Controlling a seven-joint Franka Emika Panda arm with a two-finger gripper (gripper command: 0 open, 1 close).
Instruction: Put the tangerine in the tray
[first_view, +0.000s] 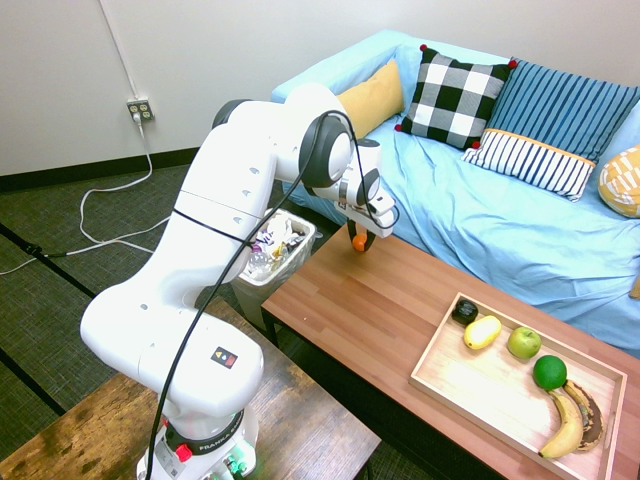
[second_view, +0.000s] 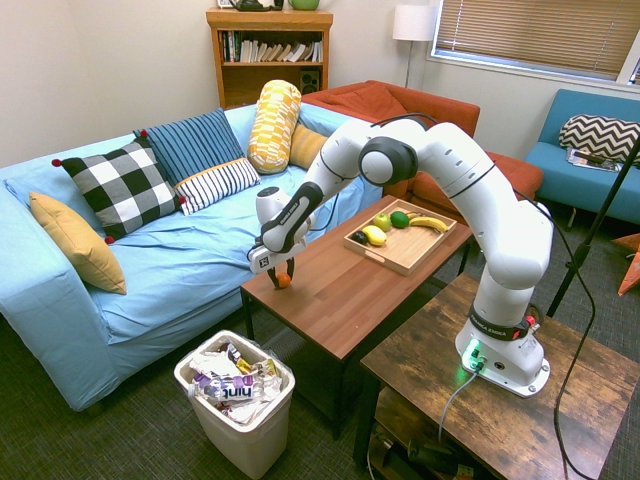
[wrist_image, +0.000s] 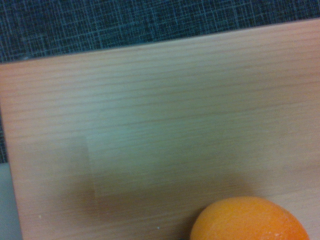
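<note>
The tangerine (first_view: 358, 243) (second_view: 284, 281) is a small bright-orange fruit at the corner of the reddish-brown table (first_view: 370, 310) closest to the sofa and the bin. My gripper (first_view: 359, 244) (second_view: 284, 279) reaches straight down over it, its dark fingers pressed against both sides of the fruit, shut on it. In the wrist view the tangerine (wrist_image: 250, 220) shows close up against the wood. The light-wood tray (first_view: 480, 390) (second_view: 405, 250) lies at the opposite end of the table, far from the gripper.
In the tray lie a lemon (first_view: 482, 332), a green apple (first_view: 523, 342), a lime (first_view: 549, 372), a banana (first_view: 565, 425) and a small dark fruit (first_view: 464, 311). A full white bin (first_view: 275, 255) (second_view: 235, 400) stands just off the table's corner. The blue sofa (first_view: 520, 230) runs along the far side.
</note>
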